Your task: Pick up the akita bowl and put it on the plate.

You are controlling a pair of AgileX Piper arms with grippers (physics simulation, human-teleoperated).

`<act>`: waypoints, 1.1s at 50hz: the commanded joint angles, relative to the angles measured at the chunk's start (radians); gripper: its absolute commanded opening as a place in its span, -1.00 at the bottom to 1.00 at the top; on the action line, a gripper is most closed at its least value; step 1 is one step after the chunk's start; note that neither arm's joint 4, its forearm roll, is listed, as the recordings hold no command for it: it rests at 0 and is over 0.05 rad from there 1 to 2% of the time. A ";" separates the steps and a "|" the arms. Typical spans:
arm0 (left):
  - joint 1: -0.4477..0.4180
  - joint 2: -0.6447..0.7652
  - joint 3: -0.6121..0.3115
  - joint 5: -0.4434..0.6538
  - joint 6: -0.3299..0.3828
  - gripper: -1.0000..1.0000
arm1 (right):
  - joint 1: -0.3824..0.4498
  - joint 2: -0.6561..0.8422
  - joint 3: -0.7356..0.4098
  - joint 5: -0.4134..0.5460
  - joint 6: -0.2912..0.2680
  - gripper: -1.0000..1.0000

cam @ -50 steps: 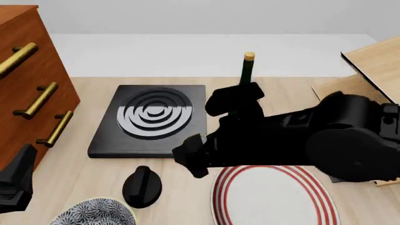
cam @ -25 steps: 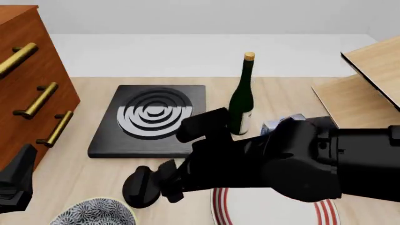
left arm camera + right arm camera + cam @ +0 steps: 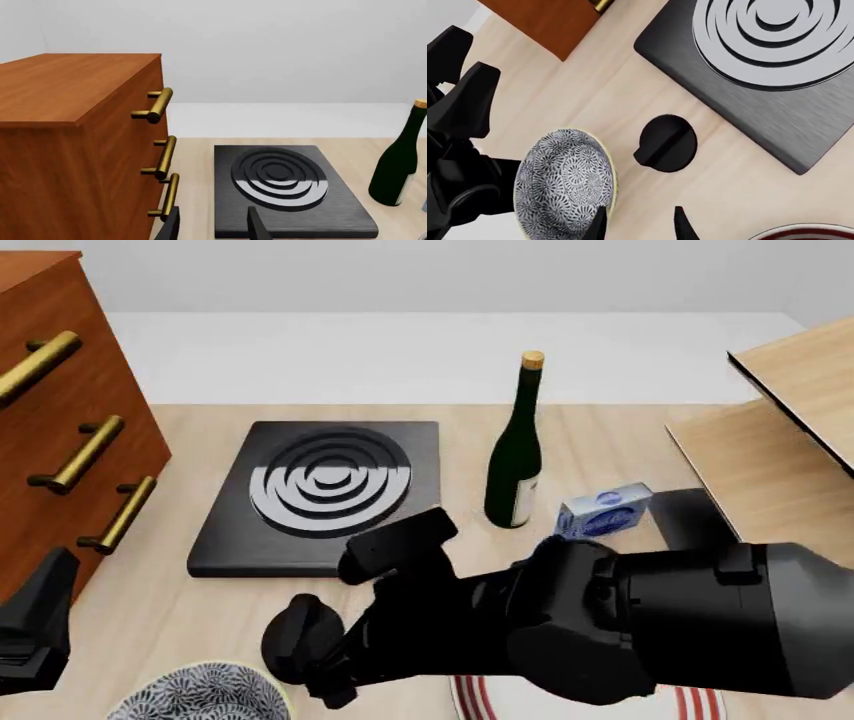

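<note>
Left pincer (image 3: 34, 625) is seen idle by the wooden dresser (image 3: 60, 390), fingers spread. On the counter (image 3: 134, 610), the akita bowl (image 3: 566, 182) is not shown whole even in the right wrist view, beside a black knob (image 3: 666, 143). Right pincer (image 3: 639, 225), parted and empty, is held over its rim. The plate (image 3: 694, 702) is mostly hidden.

My right arm hides most of the plate (image 3: 694, 705); the akita bowl (image 3: 200, 695) is cut by the front view's bottom edge.
</note>
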 commanded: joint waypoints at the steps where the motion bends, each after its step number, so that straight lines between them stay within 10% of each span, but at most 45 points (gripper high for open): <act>1: 0.000 0.000 0.000 0.000 0.000 1.00 | 0.030 0.053 -0.019 -0.024 0.010 1.00; 55: 0.000 0.000 0.000 0.000 0.000 1.00 | 0.126 0.304 -0.071 -0.156 0.039 1.00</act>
